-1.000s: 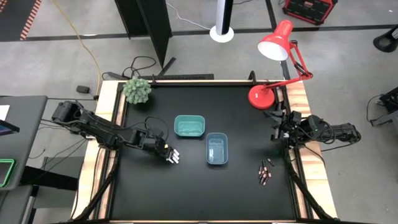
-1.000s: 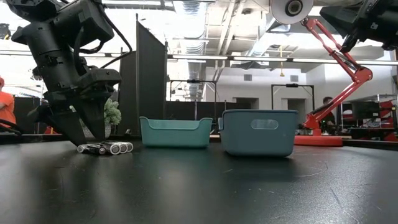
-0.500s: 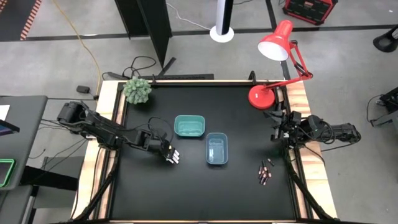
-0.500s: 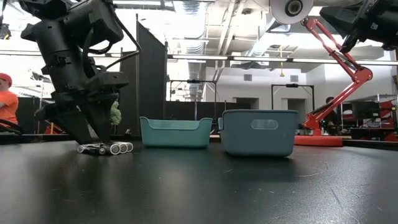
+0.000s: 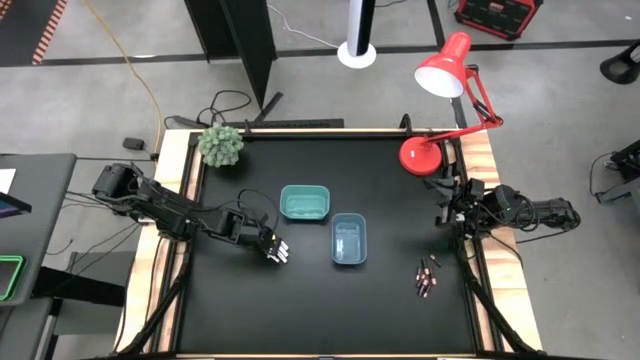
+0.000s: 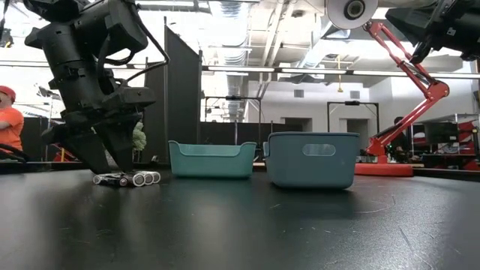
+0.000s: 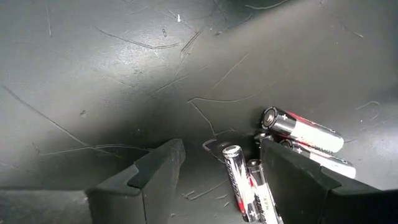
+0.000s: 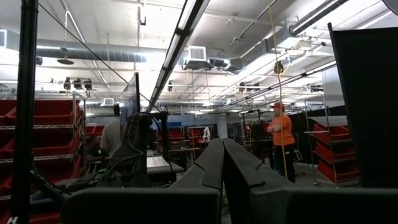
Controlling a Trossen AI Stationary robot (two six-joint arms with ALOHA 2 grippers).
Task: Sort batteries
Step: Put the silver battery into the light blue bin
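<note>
Several white/silver batteries with red marks (image 5: 280, 252) lie in a cluster on the black table, left of the trays; the low view shows the same batteries (image 6: 131, 178). My left gripper (image 7: 221, 149) is open and low over this cluster, fingers pointing down. Two batteries (image 7: 239, 180) lie between its fingers and two more (image 7: 301, 129) beside one finger. I cannot tell whether a finger touches any. Dark batteries (image 5: 425, 278) lie near the table's right side. My right gripper (image 8: 222, 155) is shut, held level at the table's right edge (image 5: 445, 212), touching nothing.
A teal tray (image 5: 305, 203) and a blue tray (image 5: 348, 240) stand mid-table, right of my left gripper. A red desk lamp (image 5: 425, 155) stands at the far right corner, a green plant (image 5: 220, 145) at the far left. A person in orange (image 6: 9, 124) is beyond the table.
My left gripper has edged a little toward the table's right, closer over the white/silver batteries, and then held still. The batteries have not moved.
</note>
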